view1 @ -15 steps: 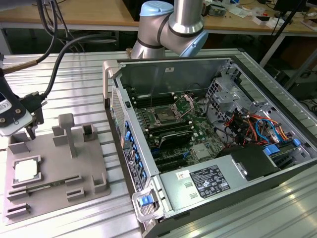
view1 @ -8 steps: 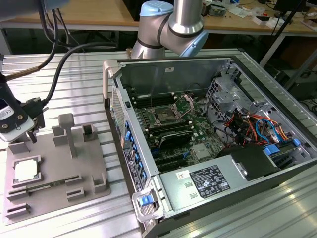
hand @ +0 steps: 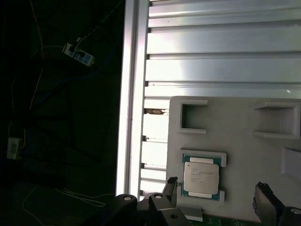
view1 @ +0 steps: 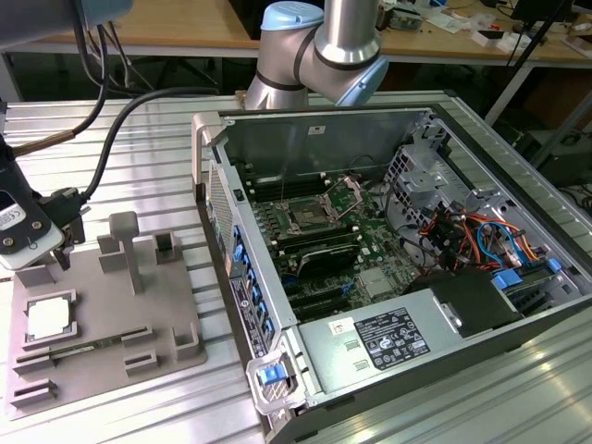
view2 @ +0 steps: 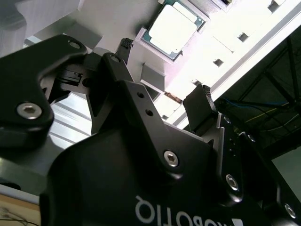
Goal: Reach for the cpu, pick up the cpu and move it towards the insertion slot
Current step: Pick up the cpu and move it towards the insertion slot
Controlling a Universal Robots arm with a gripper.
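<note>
On the ribbed metal counter [view1: 462,407], the cpu [view1: 48,318] lies in its grey tray [view1: 102,305] beneath the gripper [view2: 163,67], fingers spread and empty, well apart from the insertion slot [view1: 305,217] inside the open computer case [view1: 314,139].

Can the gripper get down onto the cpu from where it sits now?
Probably yes. The gripper is open and close to the cpu, which lies uncovered in its recess on the grey tray. Nothing stands between them.

- silver tubular robot arm with pale-blue joint caps [view1: 319,46] rises at the far side in the exterior view; its wrist [view1: 28,227] sits at that view's left
- black two-fingered metal gripper [view2: 163,70] faces downward in both wrist views; jaws spread wide apart, gripping nothing; dark fingertips [view2: 124,45] bare
</note>
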